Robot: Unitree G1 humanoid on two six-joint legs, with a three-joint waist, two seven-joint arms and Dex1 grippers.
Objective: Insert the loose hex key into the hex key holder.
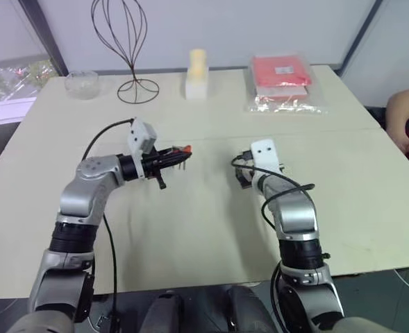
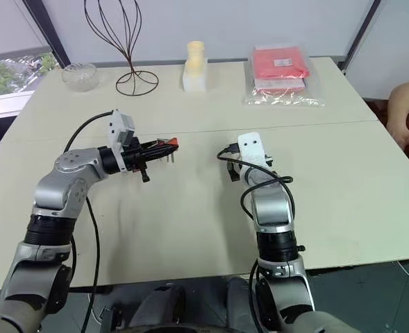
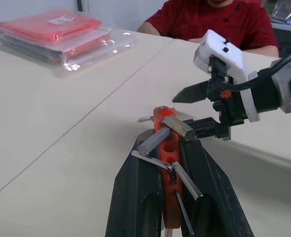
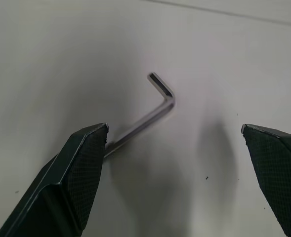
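Two arms at work: one holds, one reaches.
Left gripper (image 1: 177, 158): clamped shut on the hex key holder (image 3: 166, 148), held above the table (image 1: 190, 229) with its end pointing toward the other arm.
Holder contents: several keys already seated, their bent ends sticking out between the black fingers (image 3: 135, 197).
Right gripper (image 4: 175, 158): jaws spread wide, nothing in them, angled down at the tabletop.
Loose hex key (image 4: 152, 111): lying flat on the table, its long leg running toward one finger pad, not gripped.
Step in hand: picking up the loose key; insertion not yet begun.
Next move calls for: lowering to the surface, closing squarely on the thin shank, then aligning it with a free hole.
Bystander: a person (image 3: 209, 22) in red sits at the right edge.
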